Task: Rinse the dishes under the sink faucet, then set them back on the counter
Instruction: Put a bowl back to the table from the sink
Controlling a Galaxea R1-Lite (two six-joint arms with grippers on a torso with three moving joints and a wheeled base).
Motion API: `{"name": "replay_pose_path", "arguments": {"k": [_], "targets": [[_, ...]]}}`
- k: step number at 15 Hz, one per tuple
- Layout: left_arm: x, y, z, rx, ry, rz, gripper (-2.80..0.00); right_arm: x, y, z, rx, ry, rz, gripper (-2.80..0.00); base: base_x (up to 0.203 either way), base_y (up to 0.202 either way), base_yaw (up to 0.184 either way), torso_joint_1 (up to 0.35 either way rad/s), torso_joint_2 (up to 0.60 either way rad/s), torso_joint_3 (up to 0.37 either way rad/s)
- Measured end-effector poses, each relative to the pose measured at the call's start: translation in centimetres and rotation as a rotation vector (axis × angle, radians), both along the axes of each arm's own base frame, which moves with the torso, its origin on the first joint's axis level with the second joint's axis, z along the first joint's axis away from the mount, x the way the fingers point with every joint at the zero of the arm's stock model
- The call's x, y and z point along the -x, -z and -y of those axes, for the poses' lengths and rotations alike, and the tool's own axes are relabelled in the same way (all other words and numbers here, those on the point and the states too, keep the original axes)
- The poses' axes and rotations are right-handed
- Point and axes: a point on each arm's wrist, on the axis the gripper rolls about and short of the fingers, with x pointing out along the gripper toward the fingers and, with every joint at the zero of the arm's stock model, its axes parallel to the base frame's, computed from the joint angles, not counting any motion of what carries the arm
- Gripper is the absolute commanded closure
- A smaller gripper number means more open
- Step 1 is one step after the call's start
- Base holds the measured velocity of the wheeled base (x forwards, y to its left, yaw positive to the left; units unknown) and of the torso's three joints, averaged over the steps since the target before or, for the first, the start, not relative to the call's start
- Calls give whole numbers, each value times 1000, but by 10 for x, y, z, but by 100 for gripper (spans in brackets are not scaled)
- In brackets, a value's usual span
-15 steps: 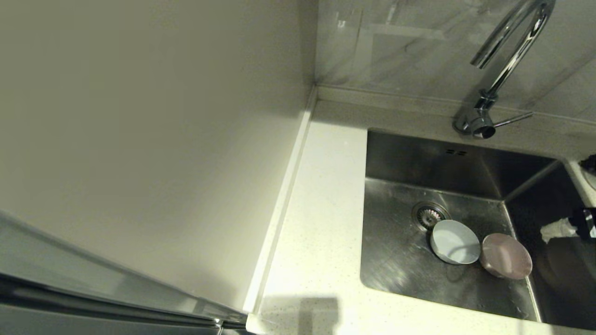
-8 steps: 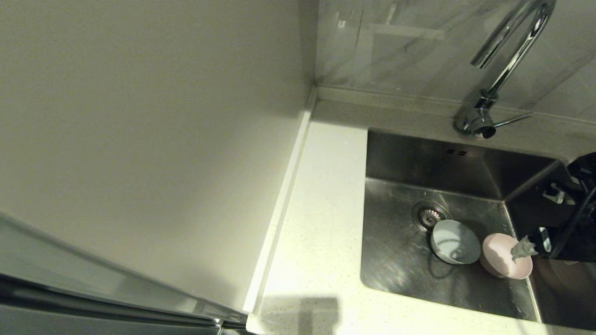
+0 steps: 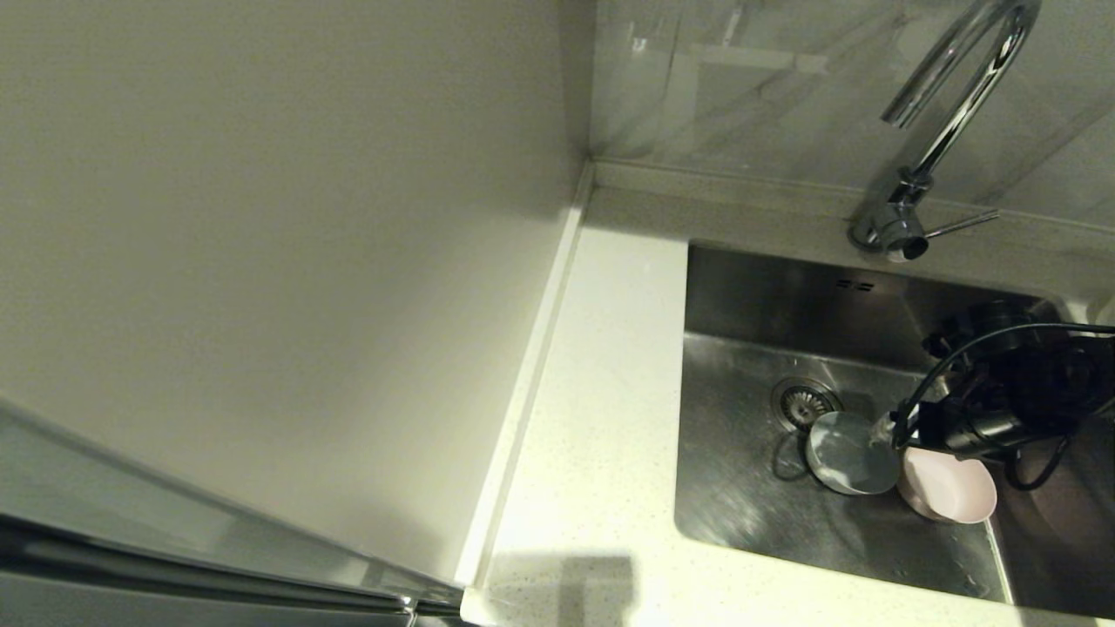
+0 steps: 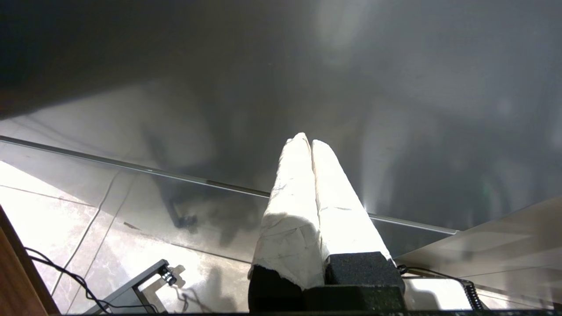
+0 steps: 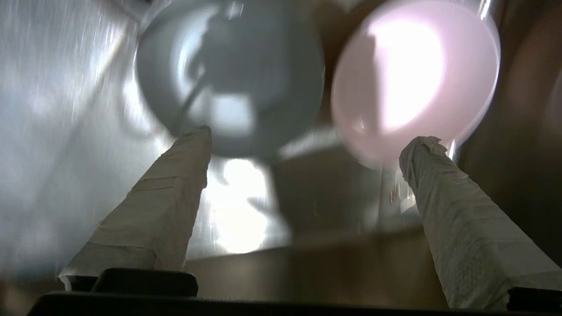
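Observation:
Two dishes lie in the sink (image 3: 749, 488): a pale blue-grey bowl (image 3: 849, 455) beside the drain (image 3: 801, 402) and a pale pink bowl (image 3: 951, 489) to its right. No white bowl shows in any view. My right gripper (image 3: 897, 435) hangs low over the gap between the two bowls, open and holding nothing. In the right wrist view its wrapped fingers (image 5: 175, 188) stand wide apart, short of the blue-grey bowl (image 5: 232, 79) and the pink bowl (image 5: 417, 74). My left gripper (image 4: 307, 140) is parked out of the head view, shut and empty. The faucet (image 3: 954, 113) arches over the sink's back edge.
White speckled counter (image 3: 601, 392) runs along the sink's left side, bounded by a raised rim (image 3: 531, 366) and a plain wall. The faucet lever (image 3: 958, 225) points right. The left wrist view shows my wrapped fingers, floor tiles and a dark glossy panel.
My right arm has swept in from the right edge of the sink, leftward and down over the pink bowl, to the gap between the bowls. The bowls have stayed put.

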Motion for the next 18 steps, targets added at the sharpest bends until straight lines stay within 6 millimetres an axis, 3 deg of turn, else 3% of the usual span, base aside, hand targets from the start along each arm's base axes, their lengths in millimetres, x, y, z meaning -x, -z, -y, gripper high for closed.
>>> {"name": "replay_pose_path", "arguments": {"k": [5,11,18], "targets": [[0,0,0,0,0,0,0,-34,13,8,-25,164,44,-280,0,0,0,0,0,0],[0,0,0,0,0,0,0,-43,30,14,-55,374,24,-280,0,0,0,0,0,0],[0,0,0,0,0,0,0,-55,47,18,-81,402,13,-280,0,0,0,0,0,0]]}}
